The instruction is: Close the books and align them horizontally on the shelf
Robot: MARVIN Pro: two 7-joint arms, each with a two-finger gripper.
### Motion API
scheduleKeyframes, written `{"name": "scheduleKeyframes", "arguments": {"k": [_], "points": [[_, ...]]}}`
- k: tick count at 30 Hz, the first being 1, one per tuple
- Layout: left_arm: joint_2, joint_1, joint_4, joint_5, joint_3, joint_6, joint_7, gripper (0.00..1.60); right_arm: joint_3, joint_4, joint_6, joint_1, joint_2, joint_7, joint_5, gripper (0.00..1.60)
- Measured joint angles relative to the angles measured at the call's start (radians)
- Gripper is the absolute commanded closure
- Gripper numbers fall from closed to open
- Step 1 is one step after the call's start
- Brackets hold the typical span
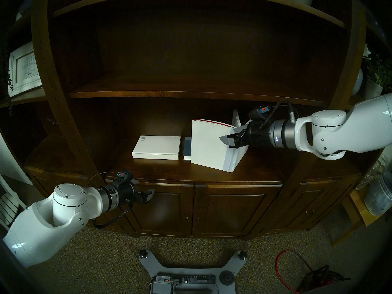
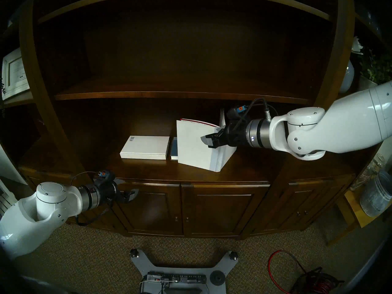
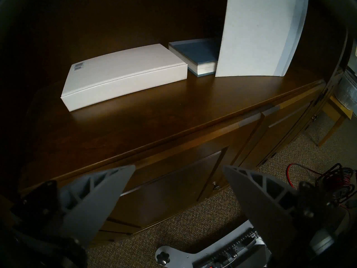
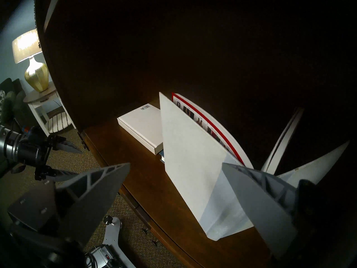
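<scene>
A white book with a barcode [image 1: 157,150] lies closed on the shelf [image 1: 148,168]. A blue book [image 1: 187,148] lies closed against its right side. The larger white book [image 1: 210,147] stands open and upright, its grey-blue spine to the front, its cover partly hiding the blue book, red-edged pages behind it. My right gripper [image 1: 229,134] is open at this book's right end. One finger is in front of the cover and the other is by the spine, as the right wrist view [image 4: 175,165] shows. My left gripper [image 1: 146,191] is open and empty, below the shelf's front edge.
An upper shelf board [image 1: 191,94] runs close above the right arm. Cabinet doors [image 1: 229,210] are below the shelf. A framed picture [image 1: 23,68] stands at the far left and a clear jar [image 1: 379,193] at the right. The robot's base [image 1: 186,266] and a red cable [image 1: 297,272] are on the carpet.
</scene>
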Motion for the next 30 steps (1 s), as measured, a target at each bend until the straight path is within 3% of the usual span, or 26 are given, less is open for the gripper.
{"name": "scheduleKeyframes", "arguments": {"k": [8,30], "points": [[0.000,0.000,0.000,0.000,0.000,0.000,0.000,0.00,0.028,0.028,0.005,-0.033,-0.035,-0.015,-0.010,0.00],[0.000,0.000,0.000,0.000,0.000,0.000,0.000,0.00,0.039,0.078,0.017,-0.031,-0.088,-0.013,-0.050,0.00]]}}
